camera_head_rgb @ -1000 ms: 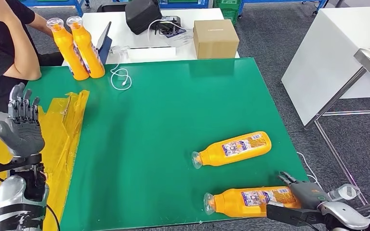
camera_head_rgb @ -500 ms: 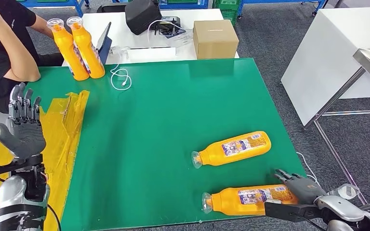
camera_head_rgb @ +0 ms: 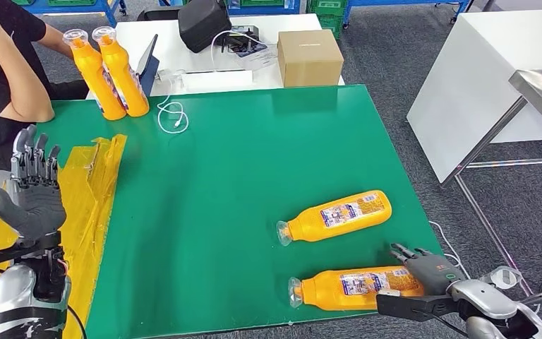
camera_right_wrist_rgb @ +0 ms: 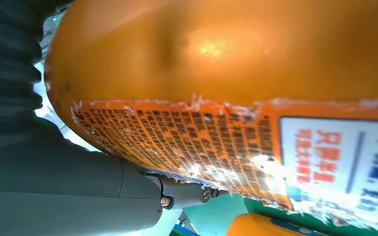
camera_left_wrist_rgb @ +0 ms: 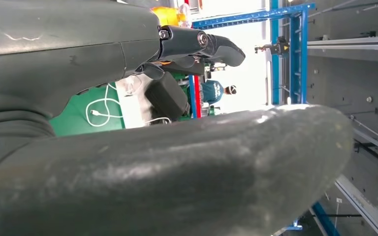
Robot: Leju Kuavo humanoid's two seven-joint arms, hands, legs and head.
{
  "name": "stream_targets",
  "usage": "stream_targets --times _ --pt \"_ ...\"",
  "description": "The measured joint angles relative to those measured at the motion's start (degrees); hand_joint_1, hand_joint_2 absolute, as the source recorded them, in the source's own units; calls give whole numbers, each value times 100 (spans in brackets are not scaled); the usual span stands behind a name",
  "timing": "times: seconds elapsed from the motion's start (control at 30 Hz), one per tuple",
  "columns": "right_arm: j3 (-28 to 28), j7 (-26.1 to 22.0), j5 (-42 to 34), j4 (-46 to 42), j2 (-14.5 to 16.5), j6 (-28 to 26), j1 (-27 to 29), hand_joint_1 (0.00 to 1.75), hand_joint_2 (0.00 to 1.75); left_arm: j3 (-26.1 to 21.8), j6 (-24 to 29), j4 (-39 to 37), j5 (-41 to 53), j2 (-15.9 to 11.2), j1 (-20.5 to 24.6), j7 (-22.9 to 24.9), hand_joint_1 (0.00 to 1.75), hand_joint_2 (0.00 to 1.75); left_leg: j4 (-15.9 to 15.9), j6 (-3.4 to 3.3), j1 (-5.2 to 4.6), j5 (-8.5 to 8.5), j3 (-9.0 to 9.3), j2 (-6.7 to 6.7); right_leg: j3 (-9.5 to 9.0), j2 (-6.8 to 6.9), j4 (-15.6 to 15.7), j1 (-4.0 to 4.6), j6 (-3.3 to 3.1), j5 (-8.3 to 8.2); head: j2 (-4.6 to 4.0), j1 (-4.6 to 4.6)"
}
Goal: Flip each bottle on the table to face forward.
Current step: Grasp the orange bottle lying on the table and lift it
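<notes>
Two hands: right hand [camera_head_rgb: 427, 272] fingers open against near lying bottle [camera_head_rgb: 353, 287], left hand [camera_head_rgb: 32, 189] raised upright, fingers spread, empty

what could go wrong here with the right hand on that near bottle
The near bottle lies close to the table's front edge, so a clumsy roll could push it off. The right hand is at the bottle's base end only, with the cap end free, so the bottle may pivot instead of flipping. The second lying bottle is close behind; a swing might knock it.
</notes>
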State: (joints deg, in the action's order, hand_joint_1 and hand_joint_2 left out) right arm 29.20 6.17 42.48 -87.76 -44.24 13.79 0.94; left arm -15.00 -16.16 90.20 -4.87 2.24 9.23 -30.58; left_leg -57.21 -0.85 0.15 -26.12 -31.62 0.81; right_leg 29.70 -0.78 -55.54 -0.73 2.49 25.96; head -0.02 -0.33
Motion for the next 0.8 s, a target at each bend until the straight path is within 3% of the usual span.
stream_targets --times 0.8 --pt "-64 43 86 -153 33 -10 96 0 175 -5 -43 115 -14 30 -124 10 0 0 -1 -1 1 5 -1 1 2 -5 0 1 0 -7 0 -1"
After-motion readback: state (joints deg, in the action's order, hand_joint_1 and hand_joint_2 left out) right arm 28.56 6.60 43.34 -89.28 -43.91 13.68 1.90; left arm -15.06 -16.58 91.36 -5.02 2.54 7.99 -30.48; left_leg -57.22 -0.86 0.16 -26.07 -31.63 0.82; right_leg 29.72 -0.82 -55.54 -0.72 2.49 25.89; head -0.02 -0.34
